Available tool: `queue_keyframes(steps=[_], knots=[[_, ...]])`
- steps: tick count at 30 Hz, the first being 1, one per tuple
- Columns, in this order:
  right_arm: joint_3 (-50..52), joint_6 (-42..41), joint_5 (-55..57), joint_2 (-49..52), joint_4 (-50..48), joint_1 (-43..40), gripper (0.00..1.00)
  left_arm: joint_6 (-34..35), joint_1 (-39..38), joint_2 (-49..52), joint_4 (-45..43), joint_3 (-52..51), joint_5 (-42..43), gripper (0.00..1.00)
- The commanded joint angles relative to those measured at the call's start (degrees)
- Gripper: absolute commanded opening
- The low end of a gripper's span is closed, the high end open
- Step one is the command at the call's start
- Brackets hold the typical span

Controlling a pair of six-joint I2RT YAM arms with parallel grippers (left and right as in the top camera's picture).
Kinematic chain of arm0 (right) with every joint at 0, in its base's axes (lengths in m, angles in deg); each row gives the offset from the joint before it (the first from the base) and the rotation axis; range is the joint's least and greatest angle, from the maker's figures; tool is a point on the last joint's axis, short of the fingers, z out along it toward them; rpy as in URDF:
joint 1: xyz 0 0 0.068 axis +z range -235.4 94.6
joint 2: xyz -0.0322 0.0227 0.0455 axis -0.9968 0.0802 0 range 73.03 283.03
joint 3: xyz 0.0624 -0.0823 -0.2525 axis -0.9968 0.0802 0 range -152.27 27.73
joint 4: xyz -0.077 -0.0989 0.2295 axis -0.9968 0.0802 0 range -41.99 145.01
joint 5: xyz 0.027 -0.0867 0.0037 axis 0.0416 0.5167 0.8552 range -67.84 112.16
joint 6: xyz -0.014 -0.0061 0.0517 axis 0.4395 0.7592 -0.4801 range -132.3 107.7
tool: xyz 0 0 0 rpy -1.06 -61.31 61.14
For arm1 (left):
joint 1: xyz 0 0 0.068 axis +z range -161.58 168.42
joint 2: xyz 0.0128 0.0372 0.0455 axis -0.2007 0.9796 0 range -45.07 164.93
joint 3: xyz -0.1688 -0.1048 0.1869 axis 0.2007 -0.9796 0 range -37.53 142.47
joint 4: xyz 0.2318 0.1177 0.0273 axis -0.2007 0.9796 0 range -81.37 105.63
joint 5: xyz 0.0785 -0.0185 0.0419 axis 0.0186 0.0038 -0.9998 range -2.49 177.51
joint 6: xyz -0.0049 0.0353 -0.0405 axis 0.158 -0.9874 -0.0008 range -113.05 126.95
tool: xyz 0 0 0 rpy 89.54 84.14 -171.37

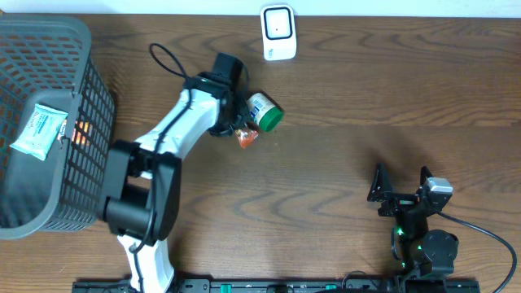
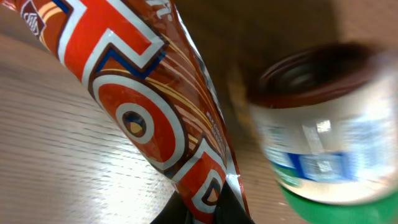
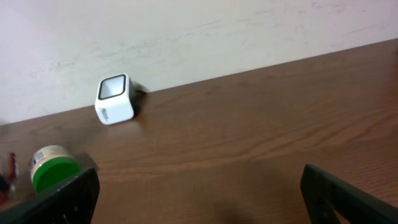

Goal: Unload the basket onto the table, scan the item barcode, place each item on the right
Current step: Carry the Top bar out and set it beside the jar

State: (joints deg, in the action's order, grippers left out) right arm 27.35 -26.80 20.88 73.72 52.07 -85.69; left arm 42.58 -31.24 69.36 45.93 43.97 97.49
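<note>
Overhead, left arm [image 1: 183,122] outstretched, hand [image 1: 237,127] pinching packet [image 1: 247,139]

Jar [image 1: 264,111] beside packet [image 1: 247,137], scanner [image 1: 278,32] behind, basket [image 1: 91,122] left

Left end effector [image 1: 237,129] apparently pinches a red packet [image 1: 247,139] beside a green-lidded jar [image 1: 265,111].

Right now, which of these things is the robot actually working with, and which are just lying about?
In the job:
red snack packet, gripped

Lying about, for now:
white scanner
green-lidded jar
grey basket
pale packet inside the basket
</note>
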Motion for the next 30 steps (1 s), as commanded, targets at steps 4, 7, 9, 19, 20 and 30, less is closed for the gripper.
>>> queue_keyframes(steps=[4, 7, 9, 19, 20, 30], knots=[[0.07, -0.46, 0.33, -0.31, 0.2, 1.14, 0.99, 1.07, -2.82, 2.29, 0.37, -0.35, -3.21, 0.07], [0.07, -0.46, 0.33, -0.31, 0.22, 1.14, 0.99, 1.09, -3.65, 2.4, 0.37, -1.49, -6.62, 0.07], [0.07, -0.46, 0.33, -0.31, 0.22, 1.14, 0.99, 1.11, -3.82, 2.4, 0.42, -1.79, -6.58, 0.07], [0.07, -0.46, 0.35, -0.31, 0.22, 1.14, 0.99, 1.07, -3.32, 1.66, 1.64, -0.9, -6.58, 0.41], [0.07, -0.46, 0.35, -0.31, 0.22, 1.14, 0.99, 1.03, -3.1, 1.2, 2.4, -0.24, -6.58, 0.49], [0.07, -0.46, 0.35, -0.31, 0.22, 1.14, 0.99, -8.26, 0.44, -12.63, 11.1, 7.48, -6.64, 1.0]])
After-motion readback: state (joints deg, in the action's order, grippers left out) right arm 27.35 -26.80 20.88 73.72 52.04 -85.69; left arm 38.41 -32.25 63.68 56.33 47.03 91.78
